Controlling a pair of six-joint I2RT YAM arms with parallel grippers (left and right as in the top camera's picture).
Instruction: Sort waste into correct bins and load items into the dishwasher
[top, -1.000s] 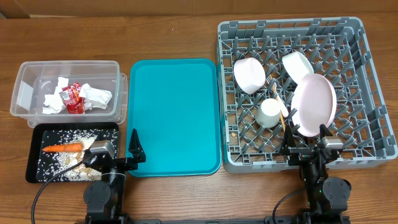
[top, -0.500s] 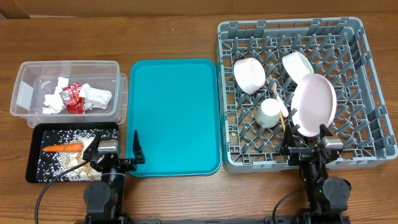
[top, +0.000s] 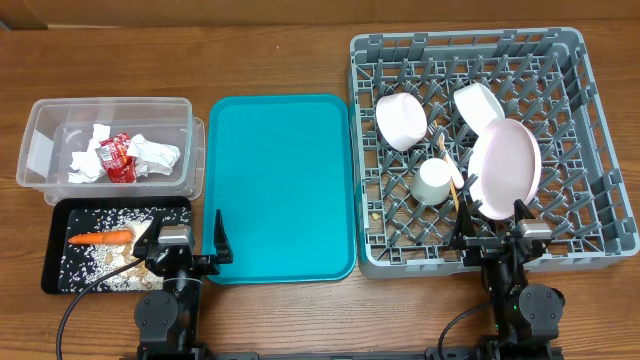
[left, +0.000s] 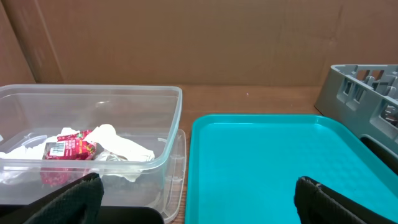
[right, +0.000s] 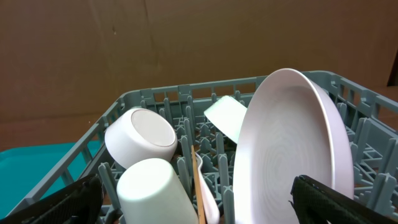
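Lab setup: cardboard backdrop (left: 186, 43), wooden table (top: 300, 40)

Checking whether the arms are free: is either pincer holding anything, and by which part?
Nothing is held. The left pincer stands open and empty before the teal tray, the right pincer open and empty before the dish rack.

We see a clear tub (top: 40, 150) at the left, with white napkins (top: 155, 152) and a red wrapper (top: 117, 158) inside. Just in front of it, a black tray (top: 55, 270) carries a carrot (top: 100, 238) and pale crumbs (top: 100, 258). A teal tray (top: 280, 185) lies in the middle. At the right, a grey dish rack (top: 600, 150) holds two white bowls (top: 401, 120), a white cup (top: 433, 182), a thin stick (top: 452, 180) and a pink plate (top: 505, 167) standing on edge. The left gripper (top: 180, 233) and the right gripper (top: 491, 222) have their fingers spread wide.
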